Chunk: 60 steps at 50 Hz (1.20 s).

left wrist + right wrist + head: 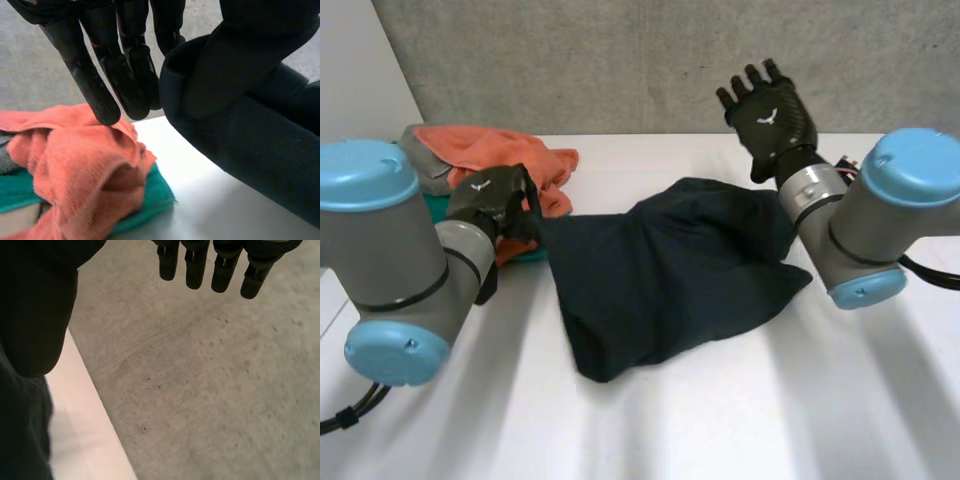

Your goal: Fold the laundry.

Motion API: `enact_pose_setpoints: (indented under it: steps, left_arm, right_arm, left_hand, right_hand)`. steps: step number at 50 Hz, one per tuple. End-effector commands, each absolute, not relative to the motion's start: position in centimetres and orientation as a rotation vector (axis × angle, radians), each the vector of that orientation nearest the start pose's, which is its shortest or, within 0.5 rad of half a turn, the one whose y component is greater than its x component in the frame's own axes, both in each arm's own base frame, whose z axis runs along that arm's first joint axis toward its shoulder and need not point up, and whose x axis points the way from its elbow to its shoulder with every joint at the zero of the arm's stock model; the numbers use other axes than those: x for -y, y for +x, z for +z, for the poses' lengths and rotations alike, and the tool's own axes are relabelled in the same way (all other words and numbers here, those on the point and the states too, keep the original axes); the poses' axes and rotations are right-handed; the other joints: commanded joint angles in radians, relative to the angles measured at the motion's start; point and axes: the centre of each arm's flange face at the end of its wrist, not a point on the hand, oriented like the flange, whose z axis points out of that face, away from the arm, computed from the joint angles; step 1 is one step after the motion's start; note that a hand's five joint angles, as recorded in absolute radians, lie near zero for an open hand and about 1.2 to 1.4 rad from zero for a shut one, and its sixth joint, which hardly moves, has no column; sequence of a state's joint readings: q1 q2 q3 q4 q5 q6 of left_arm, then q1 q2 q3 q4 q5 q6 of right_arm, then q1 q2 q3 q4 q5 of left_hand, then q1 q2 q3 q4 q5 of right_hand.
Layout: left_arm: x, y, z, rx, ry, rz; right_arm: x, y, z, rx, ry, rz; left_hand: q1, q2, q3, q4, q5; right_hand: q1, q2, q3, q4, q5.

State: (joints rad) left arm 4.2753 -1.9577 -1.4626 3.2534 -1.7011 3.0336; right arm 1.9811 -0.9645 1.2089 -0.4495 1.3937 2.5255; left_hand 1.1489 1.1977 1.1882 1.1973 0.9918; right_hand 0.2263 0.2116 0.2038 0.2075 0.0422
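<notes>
The left robot hand (pixel 492 197) pinched a corner of the dark cloth (pixel 670 270) between fingers (pixel 115 75) and thumb. The cloth lay crumpled on the middle of the bench (pixel 720 430), beside a pile of towels (pixel 480 150). The right robot hand (pixel 772 112) hung released above the bench's far edge.

Dark cloth (pixel 670 270), crumpled and unfolded, sprawled over the middle of the table (pixel 720 420), one corner lifted and pinched in the left hand (pixel 495 200). Just beside that corner, a heap: orange towel (pixel 510 150) bunched on top, teal cloth (pixel 150 195) underneath, grey cloth (pixel 420 160) at the far edge.
</notes>
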Motion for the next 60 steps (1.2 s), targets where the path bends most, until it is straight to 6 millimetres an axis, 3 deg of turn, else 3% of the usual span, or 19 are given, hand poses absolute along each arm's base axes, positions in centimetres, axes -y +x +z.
enact_pose_setpoints:
  steps: [1,4,6,7,10,13,20,28,31,38,42,43,45,46,60]
  left_arm:
    - [29.3,-27.0,21.9,-2.583,0.292,-2.188]
    - [29.6,-27.1,22.5,-2.54,0.303,-2.23]
    - [29.7,-27.1,22.7,-2.516,0.315,-2.244]
    - [29.6,-27.1,22.8,-2.493,0.334,-2.251]
    - [29.0,-27.3,23.0,-2.439,0.43,-2.23]
    - [28.0,-27.1,23.8,-2.381,0.509,-2.224]
    - [21.7,-27.9,24.3,-2.26,0.816,-2.219]
    - [15.2,-28.4,21.2,-2.28,1.115,-2.087]
    - [13.8,-28.6,19.9,-2.3,1.192,-2.034]
    - [13.5,-28.5,17.5,-2.346,1.23,-1.933]
    - [14.0,-28.6,17.4,-2.321,1.186,-1.965]
    - [14.1,-28.6,17.5,-2.316,1.177,-1.972]
    - [14.3,-28.6,17.2,-2.314,1.165,-1.971]
    - [14.3,-28.6,17.1,-2.315,1.164,-1.968]
    - [14.5,-28.9,13.4,-2.385,1.228,-1.804]
  right_arm:
    - [30.5,28.5,27.9,-1.883,-1.059,-2.175]
    - [29.7,26.5,26.6,-2.066,-1.101,-1.968]
    - [29.8,24.9,25.7,-2.172,-1.098,-1.852]
    - [29.8,24.4,25.4,-2.197,-1.101,-1.814]
    - [29.7,23.4,24.0,-2.208,-1.188,-1.721]
    - [29.2,23.2,22.4,-2.172,-1.338,-1.662]
    - [30.4,23.0,18.3,-2.139,-1.529,-1.634]
    - [32.3,23.4,14.7,-2.109,-1.548,-1.686]
    - [32.8,23.5,13.9,-2.092,-1.55,-1.714]
    - [33.8,23.9,12.4,-2.071,-1.551,-1.759]
    - [34.1,24.0,11.7,-2.064,-1.551,-1.775]
    - [34.1,24.0,11.6,-2.065,-1.551,-1.773]
    - [34.2,24.1,11.5,-2.066,-1.549,-1.777]
    - [34.3,24.1,11.6,-2.065,-1.543,-1.779]
    - [33.1,23.7,12.2,-2.092,-1.527,-1.754]
  left_hand:
    - [0.247,0.199,0.208,0.199,0.23]
    - [0.23,0.181,0.191,0.182,0.213]
    - [-0.041,-0.09,-0.081,-0.09,-0.059]
    - [-0.38,-0.429,-0.419,-0.428,-0.398]
    - [-0.75,-0.798,-0.789,-0.798,-0.767]
    - [-0.753,-0.802,-0.793,-0.802,-0.771]
    - [-0.75,-0.799,-0.79,-0.799,-0.768]
    - [-0.689,-0.738,-0.728,-0.737,-0.706]
    - [-0.686,-0.735,-0.725,-0.734,-0.703]
    - [-0.683,-0.732,-0.722,-0.731,-0.7]
    - [-0.683,-0.732,-0.722,-0.731,-0.7]
    - [-0.68,-0.729,-0.719,-0.728,-0.697]
    - [-0.651,-0.7,-0.69,-0.699,-0.668]
    - [-0.636,-0.685,-0.675,-0.685,-0.654]
    - [-0.589,-0.638,-0.628,-0.637,-0.606]
  right_hand:
    - [-0.052,-0.037,-0.029,-0.033,-0.042]
    - [-0.052,-0.037,-0.029,-0.033,-0.042]
    - [-0.004,0.01,0.018,0.014,0.005]
    - [0.061,0.075,0.083,0.079,0.07]
    - [0.204,0.219,0.227,0.223,0.214]
    - [0.316,0.331,0.339,0.335,0.326]
    - [0.328,0.343,0.351,0.347,0.338]
    - [0.334,0.349,0.357,0.353,0.344]
    - [0.393,0.408,0.415,0.412,0.402]
    - [0.534,0.548,0.556,0.552,0.543]
    - [0.619,0.633,0.641,0.638,0.628]
    - [0.68,0.695,0.703,0.699,0.69]
    - [1.116,1.131,1.139,1.135,1.126]
    - [1.169,1.184,1.192,1.188,1.179]
    - [1.17,1.185,1.192,1.189,1.18]
